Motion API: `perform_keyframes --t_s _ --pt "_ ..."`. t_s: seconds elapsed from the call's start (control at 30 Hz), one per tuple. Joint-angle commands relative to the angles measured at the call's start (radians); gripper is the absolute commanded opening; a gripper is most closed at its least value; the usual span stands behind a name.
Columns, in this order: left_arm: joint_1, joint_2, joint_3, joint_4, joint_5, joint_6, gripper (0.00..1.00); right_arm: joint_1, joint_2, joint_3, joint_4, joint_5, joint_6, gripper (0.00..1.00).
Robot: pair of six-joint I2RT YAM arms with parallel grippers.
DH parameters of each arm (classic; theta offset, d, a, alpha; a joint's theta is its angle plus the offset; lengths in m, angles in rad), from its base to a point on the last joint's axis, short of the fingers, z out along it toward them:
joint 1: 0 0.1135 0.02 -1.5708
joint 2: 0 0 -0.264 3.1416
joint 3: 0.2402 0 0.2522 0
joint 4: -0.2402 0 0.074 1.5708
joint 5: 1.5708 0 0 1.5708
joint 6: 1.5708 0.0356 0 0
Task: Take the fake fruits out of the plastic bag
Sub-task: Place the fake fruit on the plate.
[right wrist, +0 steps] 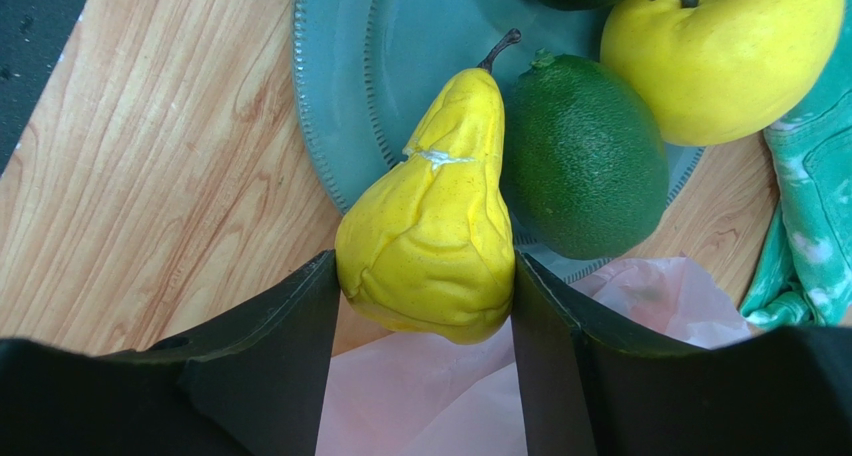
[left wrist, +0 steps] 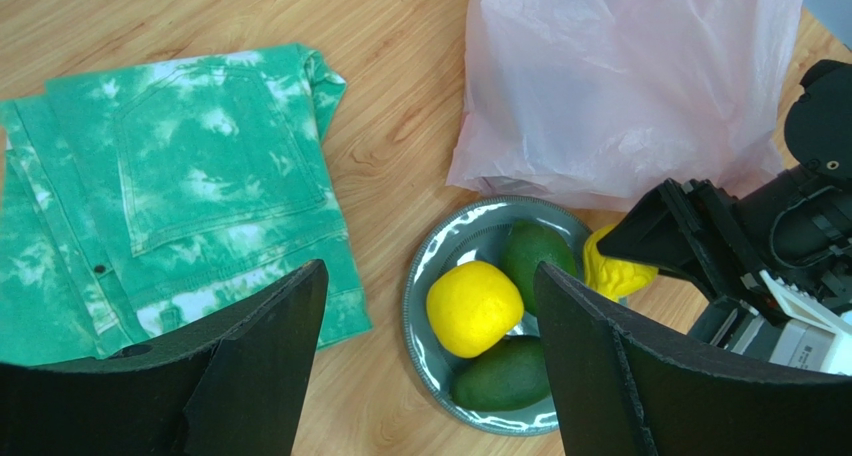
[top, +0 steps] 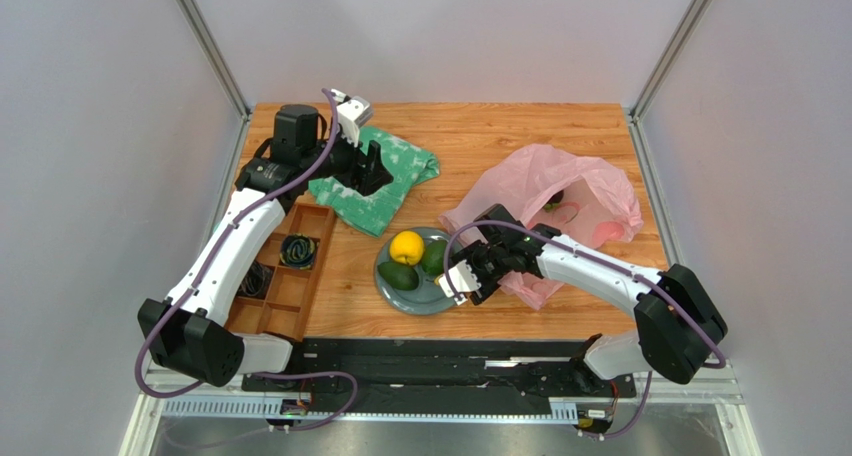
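My right gripper point(right wrist: 425, 259) is part open around the small yellow lumpy fruit point(right wrist: 435, 241), pear-shaped, at the near-right rim of the grey plate point(right wrist: 370, 76). It also shows in the top view point(top: 462, 276). On the plate point(top: 425, 298) lie the yellow apple point(top: 406, 247) and two dark green avocados point(top: 397, 275) point(top: 433, 256). The pink plastic bag point(top: 560, 191) lies crumpled to the right, a dark shape point(top: 553, 204) showing in it. My left gripper point(top: 372, 171) is open and empty, high over the green cloth. The grape bunch is not clearly seen.
A folded green tie-dye cloth point(top: 400, 166) lies at the back left. A wooden divided tray point(top: 290, 276) with a coiled cable sits at the left edge. In the left wrist view the plate point(left wrist: 440, 246) lies below my open fingers, the bag point(left wrist: 620, 86) beyond.
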Motion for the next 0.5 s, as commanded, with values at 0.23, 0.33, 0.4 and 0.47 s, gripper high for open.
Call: perform_keyframes --t_s 0.23,0.33,0.4,0.47 --pt "-0.001 0.012 0.037 0.032 0.064 -0.016 0.84 0.025 -0.021 -0.088 0.210 0.065 0.023 0.79" --pt "-0.001 0.025 0.051 0.033 0.070 -0.017 0.84 0.028 -0.045 -0.082 0.207 0.088 0.056 0.81" --pt "-0.001 0.032 0.059 0.033 0.077 -0.023 0.84 0.028 -0.079 -0.077 0.190 0.120 0.062 0.82" --pt "-0.001 0.039 0.066 0.033 0.109 -0.032 0.84 0.027 -0.119 -0.066 0.154 0.177 0.085 0.82"
